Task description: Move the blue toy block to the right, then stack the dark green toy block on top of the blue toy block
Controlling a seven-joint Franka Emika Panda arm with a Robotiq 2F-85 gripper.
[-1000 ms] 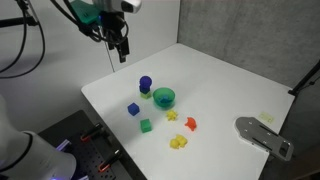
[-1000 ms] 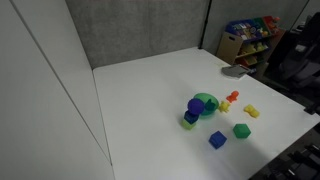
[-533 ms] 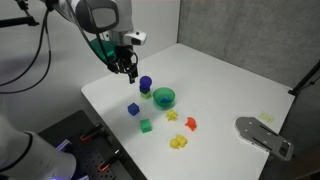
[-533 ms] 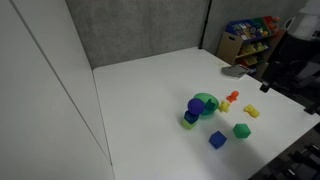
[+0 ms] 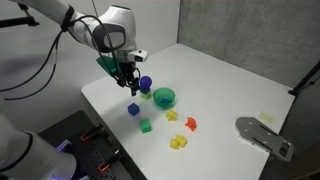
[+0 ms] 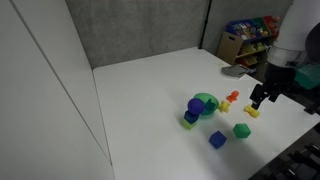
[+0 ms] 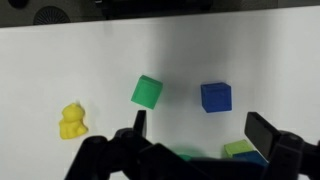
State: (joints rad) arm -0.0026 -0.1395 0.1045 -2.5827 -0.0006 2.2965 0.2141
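Hovering fingers (image 7: pixel 262 130) spread, blue toy block (image 7: pixel 216 96) near

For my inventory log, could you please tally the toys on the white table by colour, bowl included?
Blue: 2, blue toy block, small blue cube under the rounded piece
Blue-purple: 1, rounded piece
Green: 2, dark green toy block, bowl
Yellow-green: 1, yellow-green piece
Yellow: 2, yellow piece by the bowl, yellow piece near the edge
Orange-red: 1, orange-red piece
Total: 9

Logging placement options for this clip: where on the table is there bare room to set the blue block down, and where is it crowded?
Bare table stretches between the green bowl and its far edge. Also free: between the blue block and the table's near edge. Crowded: around the bowl, purple piece, yellow toy and red toy; the tool hovers there.
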